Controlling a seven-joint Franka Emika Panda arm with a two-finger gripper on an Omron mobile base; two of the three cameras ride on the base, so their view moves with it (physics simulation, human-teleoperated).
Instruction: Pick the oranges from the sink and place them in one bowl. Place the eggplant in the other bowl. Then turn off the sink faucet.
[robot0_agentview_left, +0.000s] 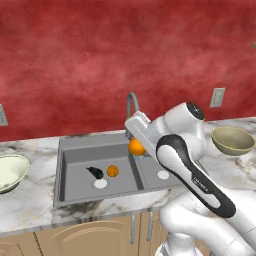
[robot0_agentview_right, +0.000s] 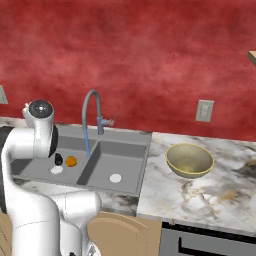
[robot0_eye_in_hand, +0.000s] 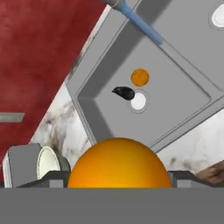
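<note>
My gripper (robot0_agentview_left: 135, 145) is shut on one of the oranges (robot0_agentview_left: 136, 146), held in the air above the left basin of the sink (robot0_agentview_left: 75, 150). In the hand view that orange (robot0_eye_in_hand: 119, 164) bulges large between the fingertips. The second orange (robot0_agentview_left: 113, 171) (robot0_agentview_right: 71, 161) (robot0_eye_in_hand: 140, 77) lies in the left basin beside the dark eggplant (robot0_agentview_left: 95, 172) (robot0_agentview_right: 58, 159) (robot0_eye_in_hand: 124, 92), close to the white drain. The tan bowl (robot0_agentview_left: 233, 140) (robot0_agentview_right: 189, 160) stands on the counter right of the sink. At the far left sits the cream-white bowl (robot0_agentview_left: 10, 171). The sink faucet (robot0_agentview_left: 131, 102) (robot0_agentview_right: 91, 112) runs a blue stream.
The marble counter (robot0_agentview_right: 210, 195) spreads around the sink, with a red wall behind. An outlet (robot0_agentview_left: 217, 97) (robot0_agentview_right: 204, 110) is mounted above the tan bowl. Wooden cabinet doors (robot0_agentview_left: 95, 240) lie under the counter's front edge. My arm's elbow (robot0_agentview_left: 190, 175) hangs to the left of the right basin.
</note>
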